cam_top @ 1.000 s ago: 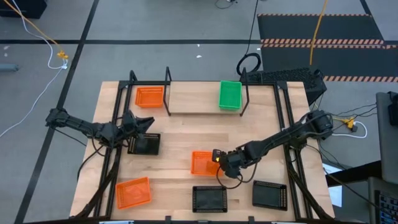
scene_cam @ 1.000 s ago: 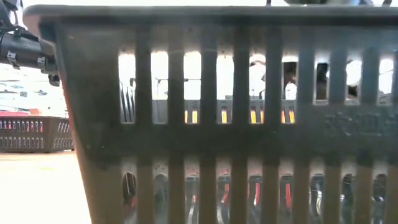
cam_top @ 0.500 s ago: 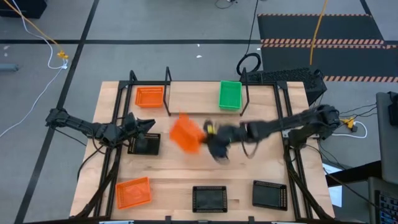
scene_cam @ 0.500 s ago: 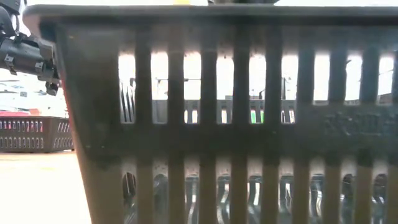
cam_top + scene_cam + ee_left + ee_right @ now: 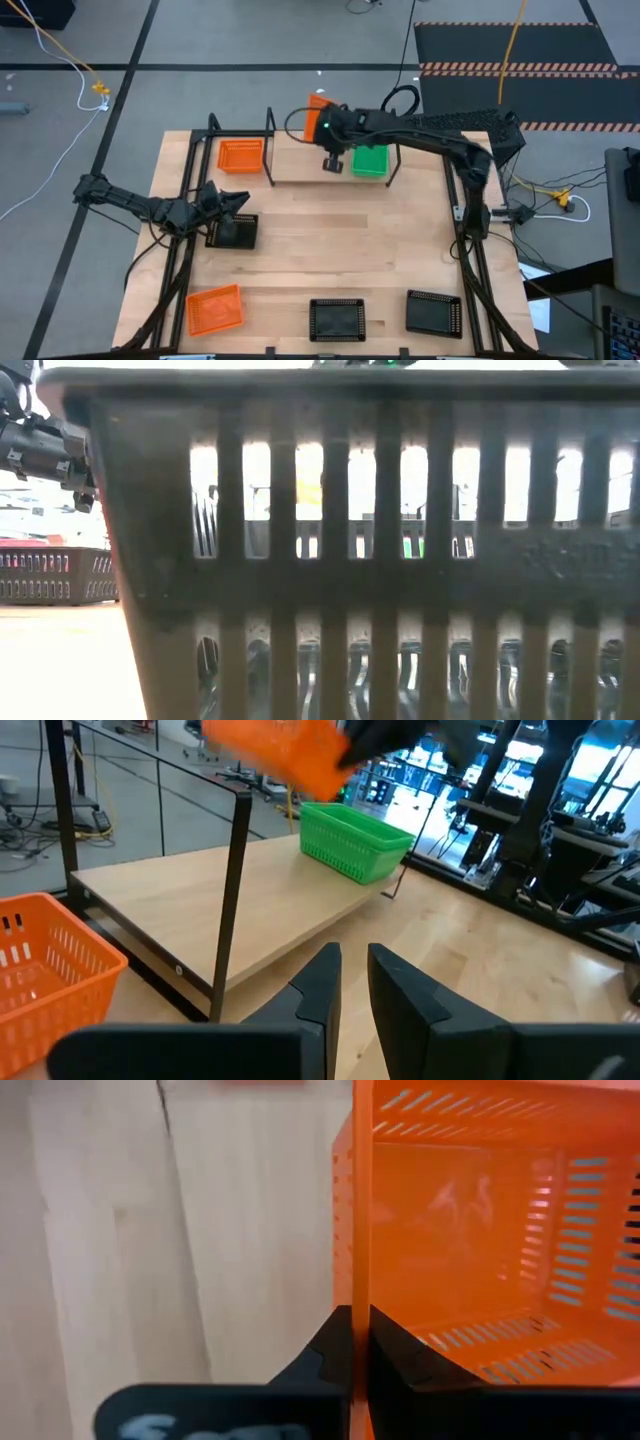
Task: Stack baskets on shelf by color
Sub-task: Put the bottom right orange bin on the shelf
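Up swung the right gripper, carrying the orange basket from mid-table to above the shelf, fingers pinching its thin wall; light, stiff, best held by that rim.

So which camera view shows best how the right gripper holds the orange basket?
The right wrist view: the right gripper is shut on the wall of the orange basket. The high view shows only a sliver of it over the shelf; the left wrist view blurs it; the low view hides it.
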Tool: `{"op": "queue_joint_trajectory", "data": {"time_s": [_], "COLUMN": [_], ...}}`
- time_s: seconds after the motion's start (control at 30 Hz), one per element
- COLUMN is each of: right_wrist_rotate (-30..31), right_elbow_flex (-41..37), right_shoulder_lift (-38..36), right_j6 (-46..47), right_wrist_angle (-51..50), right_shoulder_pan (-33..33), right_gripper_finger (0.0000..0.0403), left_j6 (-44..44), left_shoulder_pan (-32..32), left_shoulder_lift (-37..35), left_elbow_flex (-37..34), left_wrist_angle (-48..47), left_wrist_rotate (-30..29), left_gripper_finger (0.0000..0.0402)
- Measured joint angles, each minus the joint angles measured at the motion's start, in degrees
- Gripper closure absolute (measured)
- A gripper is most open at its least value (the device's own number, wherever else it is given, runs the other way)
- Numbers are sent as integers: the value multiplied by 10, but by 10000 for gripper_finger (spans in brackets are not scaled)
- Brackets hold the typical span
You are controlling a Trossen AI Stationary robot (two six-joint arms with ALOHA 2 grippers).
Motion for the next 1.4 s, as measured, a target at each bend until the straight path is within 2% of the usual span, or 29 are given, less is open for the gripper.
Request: {"op": "queue_joint_trajectory", "data": {"time_s": [0.3,0.47,0.8,1.13,1.4], "right_wrist_rotate": [-5,-65,-88,-93,-92], "right_elbow_flex": [1,1,-58,-88,-88], "right_shoulder_lift": [70,72,70,57,-2], "right_j6": [22,31,26,-3,-18], "right_wrist_angle": [-72,-85,-86,-64,-53], "right_shoulder_pan": [1,-3,-2,0,16], "right_gripper_finger": [402,402,399,332,286], "left_j6": [0,-1,-9,-7,32], "left_shoulder_pan": [0,0,0,0,0], "left_shoulder_lift": [0,0,0,0,0], "left_elbow_flex": [0,0,0,0,0], "left_wrist_angle": [0,0,0,0,7], "left_wrist_rotate": [6,15,32,33,31], "left_gripper_finger": [346,346,346,346,346]}}
